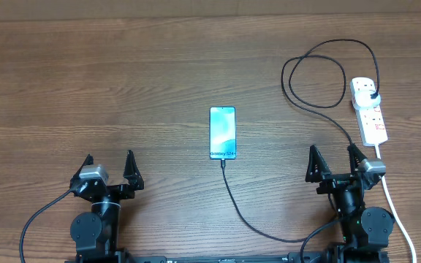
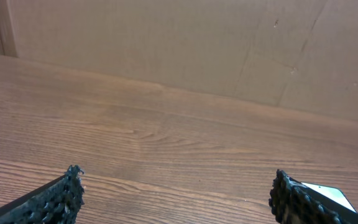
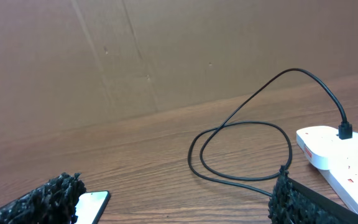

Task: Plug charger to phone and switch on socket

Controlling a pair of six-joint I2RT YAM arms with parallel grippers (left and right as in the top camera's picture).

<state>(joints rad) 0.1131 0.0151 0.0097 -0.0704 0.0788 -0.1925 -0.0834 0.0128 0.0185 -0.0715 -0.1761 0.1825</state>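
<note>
The phone (image 1: 223, 134) lies face up at the table's middle, its blue-teal screen lit. The black charger cable (image 1: 248, 213) runs from the phone's near end, where its tip sits against the port, toward the front edge. It loops at the back right (image 1: 316, 80) and its plug (image 1: 373, 96) sits in the white socket strip (image 1: 369, 111). My left gripper (image 1: 109, 169) is open and empty at the front left. My right gripper (image 1: 335, 164) is open and empty at the front right, near the strip. In the right wrist view I see the cable loop (image 3: 241, 149), the strip (image 3: 340, 155) and a phone corner (image 3: 92, 204).
The strip's thick white cord (image 1: 397, 212) runs down the right side past my right arm to the front edge. A brown cardboard wall (image 2: 166, 43) stands behind the wooden table (image 1: 86, 88).
</note>
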